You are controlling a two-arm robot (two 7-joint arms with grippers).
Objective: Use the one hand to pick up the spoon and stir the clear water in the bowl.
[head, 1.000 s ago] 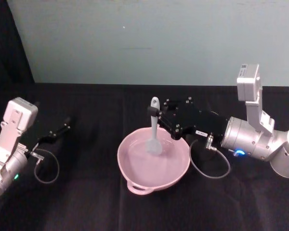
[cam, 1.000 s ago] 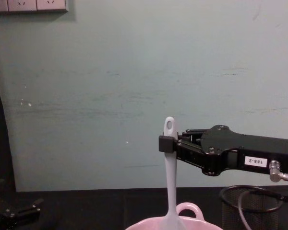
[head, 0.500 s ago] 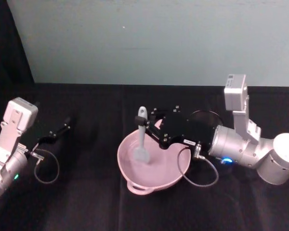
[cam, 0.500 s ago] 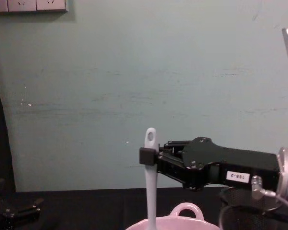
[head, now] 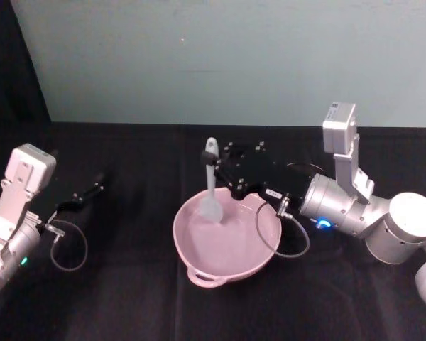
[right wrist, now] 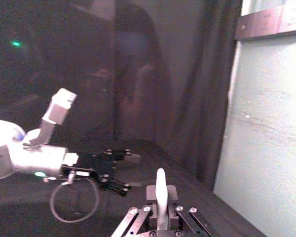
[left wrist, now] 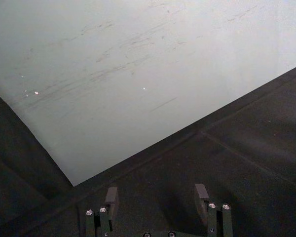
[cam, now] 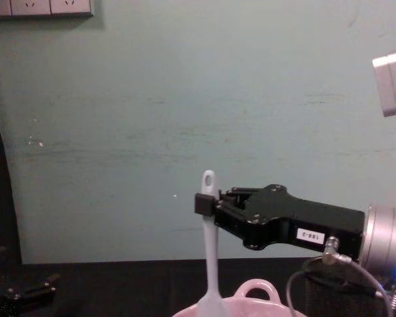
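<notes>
My right gripper (head: 214, 163) (cam: 206, 203) (right wrist: 160, 193) is shut on the upper handle of the white spoon (head: 211, 186) (cam: 210, 251) (right wrist: 160, 183), which stands upright. Its paddle head dips into the pale pink bowl (head: 192, 245) (cam: 257, 291) near the far rim, left of centre. The bowl sits at the middle of the black table with its loop handle toward me in the head view. My left gripper (head: 92, 190) (left wrist: 156, 196) rests far off at the left, open with nothing between its fingers.
A black wire-mesh cup (cam: 330, 290) stands behind the right arm, right of the bowl. Loose cable loops hang from both wrists (head: 284, 238) (head: 67, 249). A pale green wall (head: 220, 57) closes off the back of the table.
My right gripper has carried the spoon leftward across the bowl, then toward its far rim. The left arm has not moved.
</notes>
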